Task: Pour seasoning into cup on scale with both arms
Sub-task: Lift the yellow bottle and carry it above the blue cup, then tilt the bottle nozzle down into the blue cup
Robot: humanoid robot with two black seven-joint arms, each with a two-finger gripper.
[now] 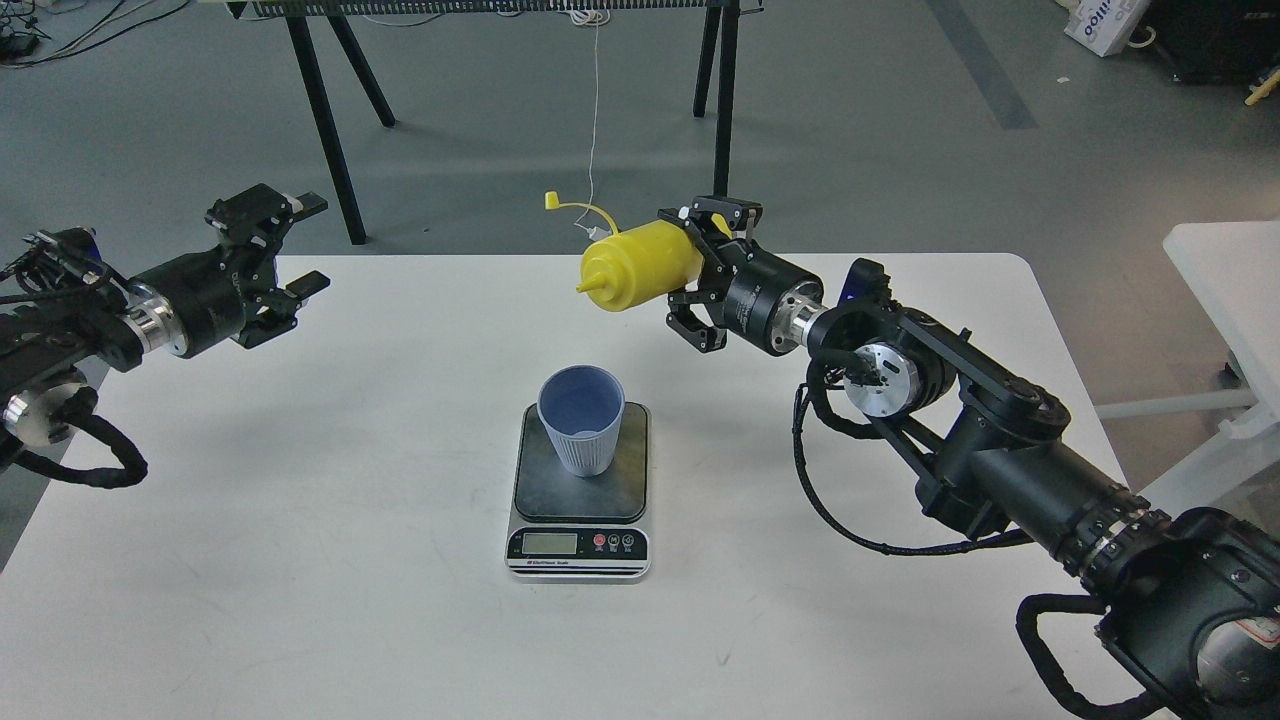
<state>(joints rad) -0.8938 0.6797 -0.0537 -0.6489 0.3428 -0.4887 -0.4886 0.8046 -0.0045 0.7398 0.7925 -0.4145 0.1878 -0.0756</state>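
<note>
The light blue cup (581, 419) stands upright on the dark platform of the scale (579, 520) near the middle of the white table. My right gripper (700, 280) is shut on the yellow seasoning bottle (640, 266). It holds the bottle nearly level in the air, above and a little behind the cup, with the nozzle pointing left and slightly down. The cap strap trails up and left. My left gripper (292, 245) is open and empty over the table's far left edge, well away from the cup.
The white table (400, 600) has bare surface around the scale. Black trestle legs (330, 130) stand on the grey floor behind it. A second white table edge (1225, 270) shows at the right.
</note>
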